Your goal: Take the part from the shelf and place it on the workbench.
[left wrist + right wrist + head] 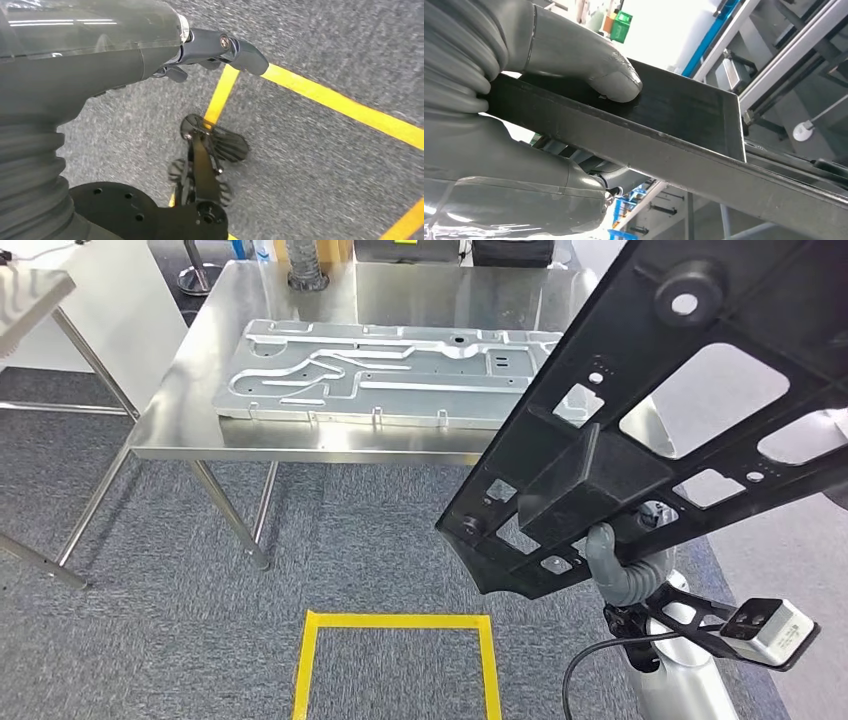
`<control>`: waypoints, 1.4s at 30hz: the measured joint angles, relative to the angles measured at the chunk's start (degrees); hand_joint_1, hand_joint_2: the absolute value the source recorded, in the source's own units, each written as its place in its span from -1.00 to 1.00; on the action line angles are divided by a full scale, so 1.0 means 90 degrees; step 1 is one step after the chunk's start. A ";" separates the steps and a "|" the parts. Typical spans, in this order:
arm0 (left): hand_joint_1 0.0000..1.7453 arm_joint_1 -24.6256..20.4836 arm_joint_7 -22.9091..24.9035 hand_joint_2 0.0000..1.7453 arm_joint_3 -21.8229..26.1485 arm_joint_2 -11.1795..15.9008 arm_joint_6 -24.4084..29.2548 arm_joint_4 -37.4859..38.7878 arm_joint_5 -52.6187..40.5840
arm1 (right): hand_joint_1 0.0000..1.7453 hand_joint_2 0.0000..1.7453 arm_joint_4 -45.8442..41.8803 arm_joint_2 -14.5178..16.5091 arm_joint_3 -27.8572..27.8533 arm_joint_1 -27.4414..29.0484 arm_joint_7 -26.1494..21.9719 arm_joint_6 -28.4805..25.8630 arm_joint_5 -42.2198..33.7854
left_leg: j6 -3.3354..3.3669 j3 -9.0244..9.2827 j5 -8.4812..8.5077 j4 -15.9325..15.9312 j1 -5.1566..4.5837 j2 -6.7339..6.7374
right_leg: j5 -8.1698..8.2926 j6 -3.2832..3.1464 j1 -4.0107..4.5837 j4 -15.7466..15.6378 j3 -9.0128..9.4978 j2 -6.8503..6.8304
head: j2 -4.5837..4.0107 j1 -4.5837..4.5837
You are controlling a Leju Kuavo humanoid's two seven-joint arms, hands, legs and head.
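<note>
Right hand [618, 562] grips the black part [660, 410] from below, thumb [589, 62] pressed on its flat face, so the long frame rides tilted up in the air, near the steel surface [190, 410] but not yet over it. A grey metal plate [390, 375] already lies there. Left hand [200, 52] hangs over the carpet [180, 590], holding nothing, fingers loosely apart as far as can be judged.

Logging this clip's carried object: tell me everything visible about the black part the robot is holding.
The black part is a long flat frame, seemingly matte plastic, with a raised rectangular block, several cut-out windows and round bosses with holes. It is held in the air, tilted, its upper end nearer the steel workbench, partly overlapping it in the head view. The right hand grips its lower end, thumb pressed on one face. Nothing else touches it.
</note>
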 joint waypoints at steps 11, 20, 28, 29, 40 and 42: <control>-1.00 -0.0021 -0.0006 1.00 0.0015 0.0011 -0.0003 -0.0002 -0.0007 | 1.00 1.00 0.0001 0.0009 0.0025 -0.0093 0.0000 -0.0025 0.0073 | -0.0281 -0.0641 -0.0745 0.1599 0.0015 0.0021 | 0.0491 -0.0337 0.0094 -0.0941 0.0590 0.0022 | 0.0000 0.0003; -1.00 0.0028 -0.0004 1.00 0.0055 0.0053 -0.0015 -0.0002 -0.0041 | 1.00 1.00 0.0044 0.0009 0.0036 -0.0073 0.0000 -0.0072 0.0108 | -0.0109 -0.0609 0.0392 0.0130 -0.0058 -0.0025 | 0.0027 -0.0186 0.0121 -0.0865 0.1105 0.0135 | 0.0001 0.0004; -1.00 0.0008 -0.0003 1.00 0.0064 0.0052 -0.0019 -0.0002 -0.0032 | 1.00 1.00 0.0061 0.0036 0.0052 -0.0019 0.0000 -0.0103 0.0135 | -0.0008 -0.0208 0.0222 -0.0034 -0.0016 -0.0014 | -0.0509 0.0052 -0.0050 0.0837 -0.0124 0.0057 | 0.0001 0.0005; -1.00 0.0013 -0.0002 1.00 0.0070 0.0052 -0.0019 -0.0002 -0.0022 | 1.00 1.00 0.0063 0.0036 0.0058 -0.0021 0.0001 -0.0103 0.0149 | -0.0024 -0.0131 0.0163 -0.0033 -0.0009 -0.0015 | -0.0353 0.0077 -0.0081 0.0640 -0.0133 0.0044 | 0.0001 0.0005; -1.00 -0.0003 -0.0002 1.00 0.0126 0.0005 -0.0021 -0.0002 0.0015 | 1.00 1.00 0.0090 0.0040 0.0141 -0.0082 0.0010 -0.0105 0.0205 | -0.0355 -0.0377 -0.0349 0.1061 0.0048 -0.0003 | 0.0569 -0.0260 -0.0042 -0.0868 0.0440 -0.0029 | -0.0001 0.0002; -1.00 0.0010 -0.0002 1.00 0.0130 -0.0004 -0.0018 -0.0002 0.0022 | 1.00 1.00 0.0109 0.0038 0.0146 -0.0092 0.0010 -0.0105 0.0205 | -0.0357 -0.0904 -0.0683 0.1779 0.0047 -0.0003 | 0.0488 -0.0301 0.0000 -0.0868 0.0521 -0.0012 | -0.0001 0.0002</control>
